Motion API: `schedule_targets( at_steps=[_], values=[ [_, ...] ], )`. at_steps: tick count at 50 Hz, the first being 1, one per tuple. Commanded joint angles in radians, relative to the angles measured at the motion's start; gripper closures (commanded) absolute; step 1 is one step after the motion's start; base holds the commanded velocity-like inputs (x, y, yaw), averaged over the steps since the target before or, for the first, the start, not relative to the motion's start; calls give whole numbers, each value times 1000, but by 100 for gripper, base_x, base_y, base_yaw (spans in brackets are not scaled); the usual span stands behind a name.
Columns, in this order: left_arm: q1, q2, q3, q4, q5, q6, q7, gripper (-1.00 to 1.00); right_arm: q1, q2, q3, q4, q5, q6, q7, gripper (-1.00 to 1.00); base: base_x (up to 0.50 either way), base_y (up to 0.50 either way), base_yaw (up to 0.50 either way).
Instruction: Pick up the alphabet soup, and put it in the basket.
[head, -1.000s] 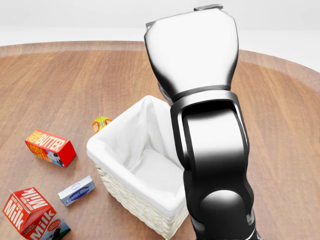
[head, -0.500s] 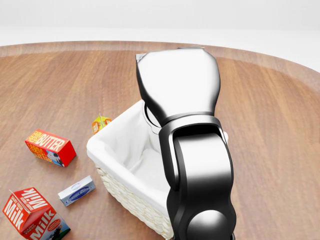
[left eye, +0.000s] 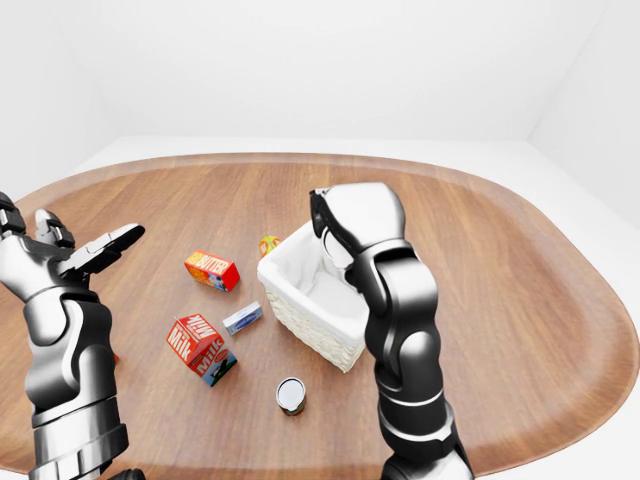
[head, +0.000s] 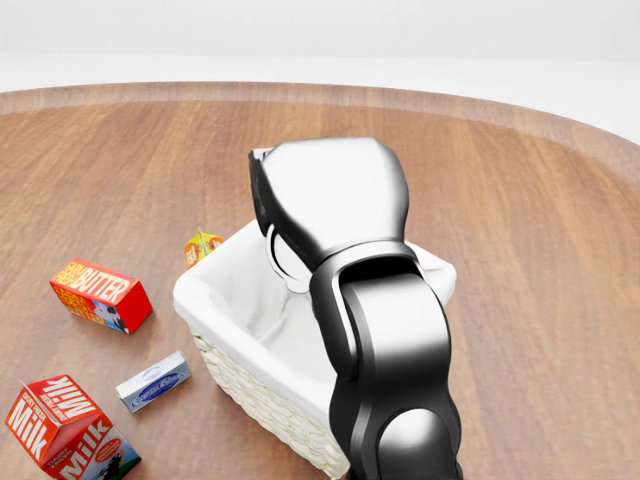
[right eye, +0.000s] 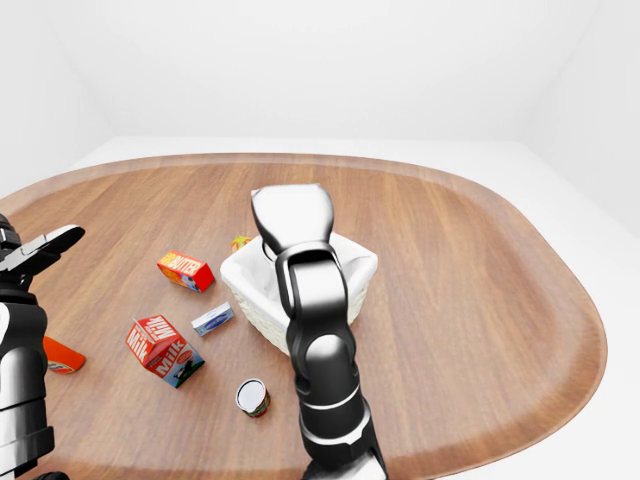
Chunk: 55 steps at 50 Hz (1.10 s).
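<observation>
A small can (left eye: 291, 396) with a dark label stands on the wooden table, below the basket in the left-eye view; no hand is near it. The white-lined wicker basket (head: 205, 300) sits mid-table. My right hand (left eye: 340, 220) hangs over the basket's upper rim with its back turned toward the cameras, so its fingers and anything in them are hidden. At the far left my left hand (left eye: 98, 252) is raised, fingers spread and holding nothing.
Left of the basket lie a butter box (head: 101, 295), a milk carton (head: 66, 422), a small blue-and-white box (head: 153, 381) and an orange carton (head: 201, 246). A red item (right eye: 62, 356) lies by my left arm. My right forearm (head: 385, 380) covers the basket's right side.
My right arm has swung left and lower in the head view, from beside the basket's right wall to over its interior. The boxes and basket have not moved.
</observation>
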Motion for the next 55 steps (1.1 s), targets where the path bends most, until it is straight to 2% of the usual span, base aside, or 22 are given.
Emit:
schedule_targets(
  at_steps=[1,10,20,27,38,43,55],
  values=[
    [1,3,3,-16,-5,0,6,-100,7,-28,12,64,184,0,0,100,0,0,0],
    [3,0,6,-18,-3,0,2,-100,-55,-78,-13,170,333,0,-18,100,0,0,0],
    [8,0,9,-36,-7,0,4,-100,-84,-132,-23,240,420,0,-71,100,0,0,0],
    [13,1,14,-50,-10,0,6,-100,-114,-172,-56,319,542,0,-144,100,0,0,0],
    [6,-1,8,-30,-4,0,4,-100,-132,-224,-56,413,719,0,-257,100,0,0,0],
    [-4,-5,0,10,6,0,-6,-100,-140,-244,-50,453,771,0,-290,100,0,0,0],
    [2,0,3,-13,-3,0,3,-100,-134,-270,-43,539,817,0,-316,100,0,0,0]
  ],
)
